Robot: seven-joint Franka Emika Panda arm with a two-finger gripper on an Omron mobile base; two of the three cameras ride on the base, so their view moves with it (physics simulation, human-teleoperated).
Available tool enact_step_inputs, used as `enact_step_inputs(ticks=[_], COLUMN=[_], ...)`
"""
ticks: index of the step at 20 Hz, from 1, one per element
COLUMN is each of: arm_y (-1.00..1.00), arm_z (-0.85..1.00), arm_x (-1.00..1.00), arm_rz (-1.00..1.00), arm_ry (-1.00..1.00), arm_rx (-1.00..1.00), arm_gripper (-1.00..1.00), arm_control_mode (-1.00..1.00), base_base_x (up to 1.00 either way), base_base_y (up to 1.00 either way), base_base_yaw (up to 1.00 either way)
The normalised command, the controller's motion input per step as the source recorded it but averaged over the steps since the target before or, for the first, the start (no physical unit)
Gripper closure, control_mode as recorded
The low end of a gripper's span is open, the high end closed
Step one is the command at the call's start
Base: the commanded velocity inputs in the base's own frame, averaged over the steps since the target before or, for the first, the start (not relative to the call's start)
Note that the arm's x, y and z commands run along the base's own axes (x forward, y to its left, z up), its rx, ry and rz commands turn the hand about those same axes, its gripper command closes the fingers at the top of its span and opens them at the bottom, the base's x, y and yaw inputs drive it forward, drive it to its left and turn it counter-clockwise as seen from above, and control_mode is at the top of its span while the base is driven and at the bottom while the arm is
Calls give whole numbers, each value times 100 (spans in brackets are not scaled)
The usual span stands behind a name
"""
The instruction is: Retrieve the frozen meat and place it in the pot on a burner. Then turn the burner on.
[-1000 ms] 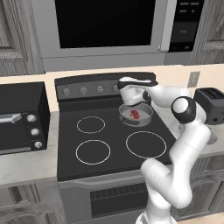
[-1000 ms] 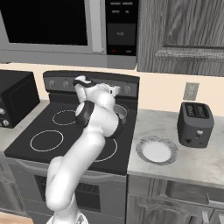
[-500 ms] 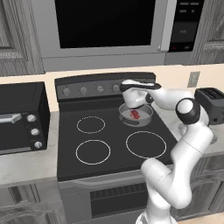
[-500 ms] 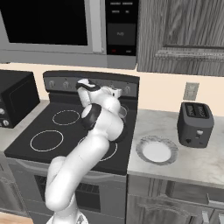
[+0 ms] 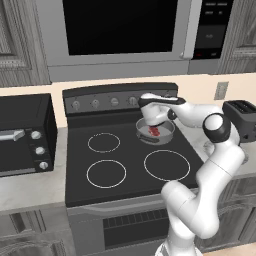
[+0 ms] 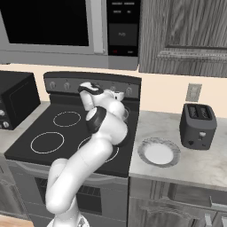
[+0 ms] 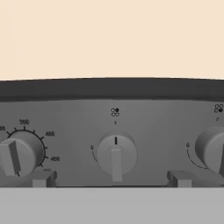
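I had the gripper point(image 7: 112, 179) facing the stove's control panel point(image 7: 109, 113), its two fingers point(image 7: 43, 178) spread wide apart with nothing between them. Through the hand camera, a knob point(image 7: 116, 154) sat squarely between the fingertips and just above them, its pointer upright under a small burner symbol. Beyond the left finger was a larger dial point(image 7: 19, 153) ringed with temperature numbers, and past the right finger the edge of another knob point(image 7: 212, 151) showed. I could not tell whether the fingertips were touching the panel or only close to it.

From the left base camera, the gripper point(image 5: 150, 102) hung above the pot point(image 5: 155, 129), which stood on the rear right burner, directly below and a little in front of the fingers. The frozen meat point(image 5: 155, 131) lay inside the pot, on its floor. From the right base camera the hand point(image 6: 91, 91) was at the back of the stove, with the arm covering most of the pot point(image 6: 125, 116). A white plate point(image 6: 158, 153) and a toaster point(image 6: 197, 125) stood on the counter well off to the fingers' right
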Motion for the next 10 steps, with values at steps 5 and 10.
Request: enact_step_inputs(ticks=[5, 10], arm_y=[0, 0], arm_z=[-5, -5], arm_x=[1, 3], arm_rz=[0, 0], arm_ry=[0, 0], arm_rx=[0, 0], arm_gripper=[-100, -100], arm_control_mode=[-100, -100], base_base_x=[0, 0], base_base_y=[0, 0], base_base_yaw=[0, 0])
